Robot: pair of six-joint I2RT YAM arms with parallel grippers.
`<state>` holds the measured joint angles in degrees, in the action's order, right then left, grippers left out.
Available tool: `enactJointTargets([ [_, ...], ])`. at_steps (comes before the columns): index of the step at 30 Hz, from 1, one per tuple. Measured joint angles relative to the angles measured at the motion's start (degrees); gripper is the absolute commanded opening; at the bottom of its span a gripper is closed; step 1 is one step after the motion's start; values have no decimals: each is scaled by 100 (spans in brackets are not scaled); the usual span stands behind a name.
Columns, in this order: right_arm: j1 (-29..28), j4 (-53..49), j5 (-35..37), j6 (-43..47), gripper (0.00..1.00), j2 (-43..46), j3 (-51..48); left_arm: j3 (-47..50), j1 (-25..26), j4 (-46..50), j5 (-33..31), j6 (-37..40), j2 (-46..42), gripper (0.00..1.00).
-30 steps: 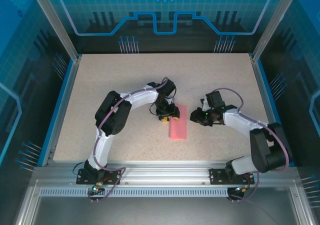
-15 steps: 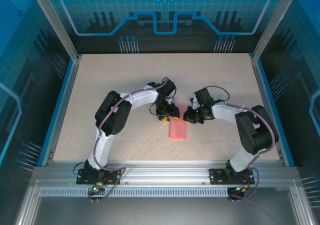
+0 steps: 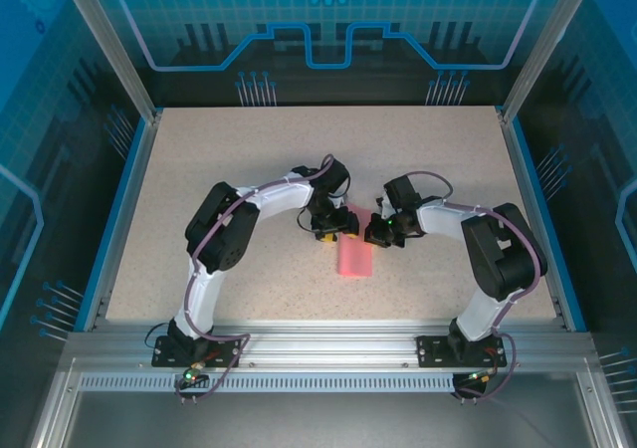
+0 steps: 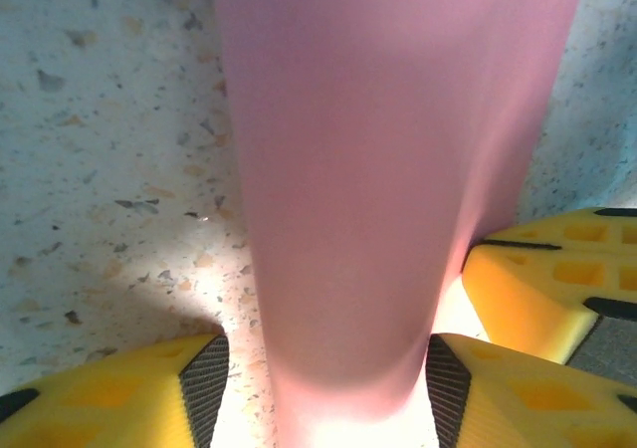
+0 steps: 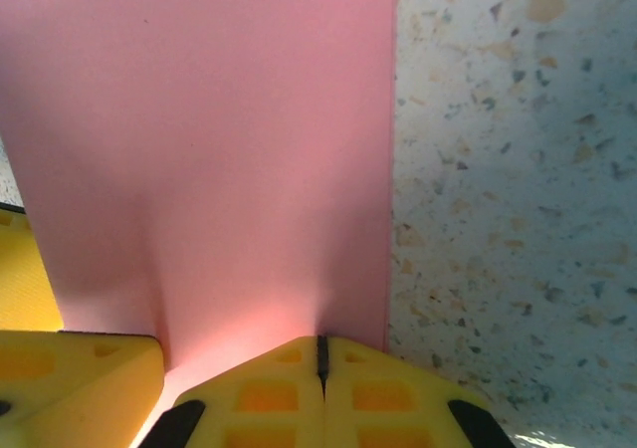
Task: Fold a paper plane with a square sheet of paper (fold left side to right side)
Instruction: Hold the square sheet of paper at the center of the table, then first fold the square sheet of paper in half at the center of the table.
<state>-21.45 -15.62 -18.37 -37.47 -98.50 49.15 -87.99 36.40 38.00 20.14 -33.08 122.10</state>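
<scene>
The square sheet of paper point(image 3: 355, 257) lies on the table folded into a narrow salmon-pink rectangle, its long side running away from the arms. My left gripper point(image 3: 334, 228) sits at about the middle of its left long edge, open. In the left wrist view its yellow fingers point(image 4: 119, 393) straddle the pink strip point(image 4: 388, 169), with a sliver of table between the left pad and the paper. My right gripper point(image 3: 378, 232) is at about the middle of the right long edge, shut. In the right wrist view its closed tips point(image 5: 320, 353) rest on the paper point(image 5: 219, 149) just inside its right edge.
The speckled beige table point(image 3: 229, 169) is bounded by blue rails and transparent walls. The two grippers are nearly touching: a right finger point(image 4: 547, 289) appears in the left wrist view, and a left finger point(image 5: 80, 383) in the right wrist view.
My right gripper has swung left from beside the paper onto about the middle of its right long edge and closed its jaws. The left gripper stayed in place, its jaws slightly wider.
</scene>
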Motion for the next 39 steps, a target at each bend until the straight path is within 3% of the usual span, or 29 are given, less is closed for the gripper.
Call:
enactJointTargets([
  [8,0,-17,9,4,3,-11,9,688,-199,-229,-442,7,-918,64],
  [14,0,-20,9,4,3,-11,9,914,-260,-844,-17,28,-1541,42],
  [20,0,-20,9,4,3,-15,9,968,-151,-1421,846,7,-1141,27],
  [24,0,-22,9,4,3,-15,9,968,-24,-1488,1132,22,-691,27],
  [39,0,-140,13,50,2,-66,90,973,-48,-1309,931,68,-439,22],
])
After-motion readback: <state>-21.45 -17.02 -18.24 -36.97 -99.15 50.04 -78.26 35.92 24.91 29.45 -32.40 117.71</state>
